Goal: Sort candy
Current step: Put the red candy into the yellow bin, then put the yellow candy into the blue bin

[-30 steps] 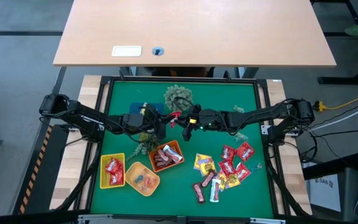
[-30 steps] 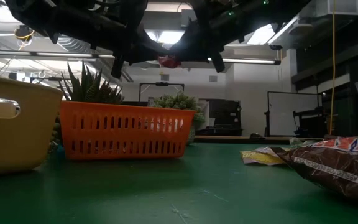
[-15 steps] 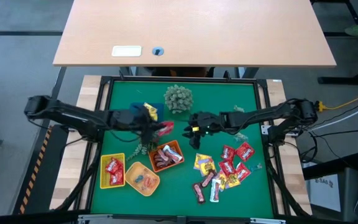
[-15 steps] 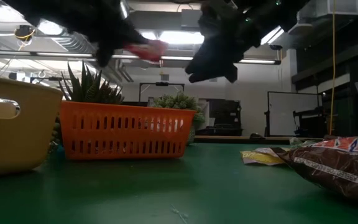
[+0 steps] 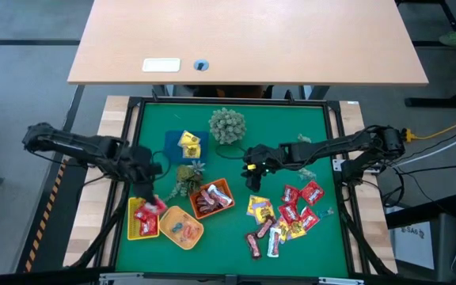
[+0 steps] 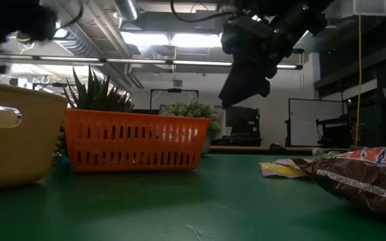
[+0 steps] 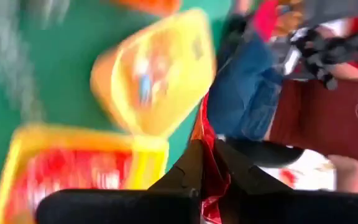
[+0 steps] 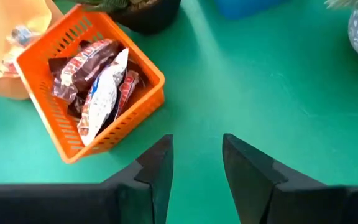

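Your left gripper (image 5: 150, 204) pinches a red packet (image 7: 209, 163) tight over the yellow tray (image 5: 132, 231) at seven o'clock, where the reds collect, while your right gripper (image 8: 194, 163) hovers empty, fingers parted, near the orange basket (image 8: 53, 121).

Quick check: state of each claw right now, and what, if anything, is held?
Left claw: closed on a red candy packet, above the yellow tray.
Right claw: open, empty, above the green mat near the orange basket.

Even overhead light on the table (image 5: 236, 210); left wrist view smeared by motion blur; low view backlit.
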You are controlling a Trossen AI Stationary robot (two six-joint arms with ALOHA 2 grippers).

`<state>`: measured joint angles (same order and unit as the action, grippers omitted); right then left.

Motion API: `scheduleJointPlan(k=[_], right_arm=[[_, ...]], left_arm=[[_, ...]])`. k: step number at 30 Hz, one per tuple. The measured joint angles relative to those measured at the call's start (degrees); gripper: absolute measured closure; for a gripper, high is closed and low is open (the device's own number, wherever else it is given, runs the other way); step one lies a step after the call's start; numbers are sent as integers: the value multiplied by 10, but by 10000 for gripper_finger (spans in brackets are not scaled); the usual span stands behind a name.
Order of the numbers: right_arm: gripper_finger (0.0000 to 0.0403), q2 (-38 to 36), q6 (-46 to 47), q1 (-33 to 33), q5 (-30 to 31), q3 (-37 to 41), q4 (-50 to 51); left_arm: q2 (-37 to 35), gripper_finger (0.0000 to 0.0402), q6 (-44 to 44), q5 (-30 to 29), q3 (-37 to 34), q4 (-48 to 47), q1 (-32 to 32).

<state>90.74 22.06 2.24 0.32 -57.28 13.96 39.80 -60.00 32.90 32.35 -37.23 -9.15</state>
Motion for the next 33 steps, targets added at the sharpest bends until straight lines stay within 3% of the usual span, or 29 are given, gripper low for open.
scheduleJointPlan(k=[5,12,24,33], right_arm=[[265,0,0,0,0,0,-1],[265,0,0,0,0,0,-1],[265,0,-6,0,0,0,1],[265,-35,-60,2,0,0,87]], left_arm=[[-10,384,-121,0,0,-125,-34],[-7,357,-152,-10,0,-220,-55],[-1,246,-181,-38,0,-221,-68],[0,230,-175,-127,0,-131,-68]])
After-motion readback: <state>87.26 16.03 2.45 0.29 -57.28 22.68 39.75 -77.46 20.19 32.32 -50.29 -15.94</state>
